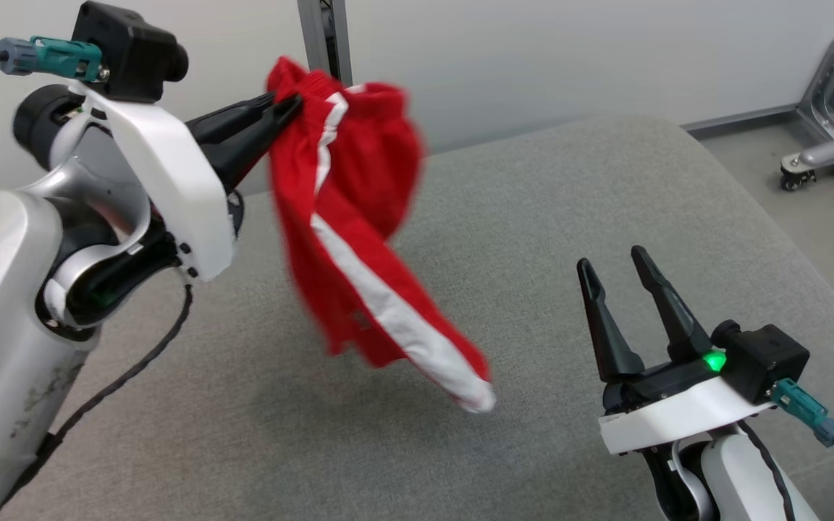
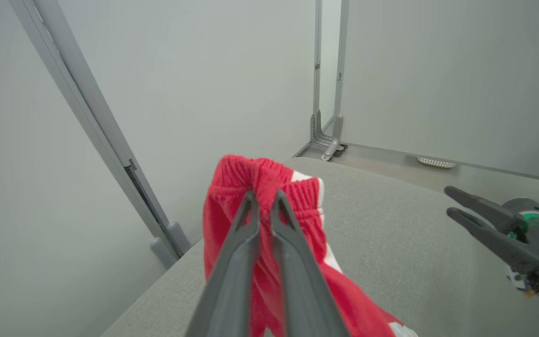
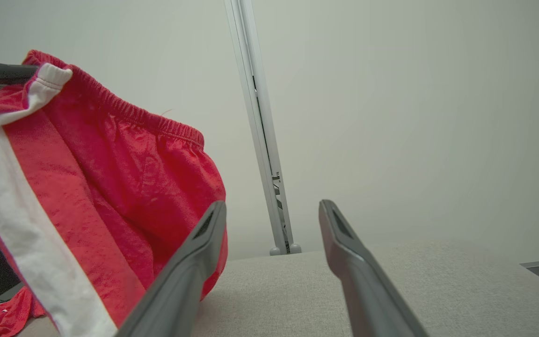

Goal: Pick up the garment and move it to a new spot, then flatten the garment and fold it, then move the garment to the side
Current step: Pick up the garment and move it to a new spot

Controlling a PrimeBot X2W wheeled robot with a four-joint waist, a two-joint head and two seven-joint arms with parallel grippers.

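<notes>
The garment (image 1: 348, 217) is a pair of red shorts with white side stripes. It hangs in the air above the grey cushioned surface (image 1: 533, 217), its lower end just over the fabric. My left gripper (image 1: 288, 108) is shut on the elastic waistband at the top; the left wrist view has the fingers pinching the bunched red cloth (image 2: 262, 180). My right gripper (image 1: 611, 262) stands open low at the right, empty, apart from the shorts. In the right wrist view the shorts (image 3: 110, 178) hang to the left of its spread fingers (image 3: 204, 243).
A grey metal post (image 1: 324, 36) rises behind the surface against the pale wall. A wheeled metal stand base (image 1: 833, 145) sits on the floor at the far right. The cushion's right edge curves down toward the floor.
</notes>
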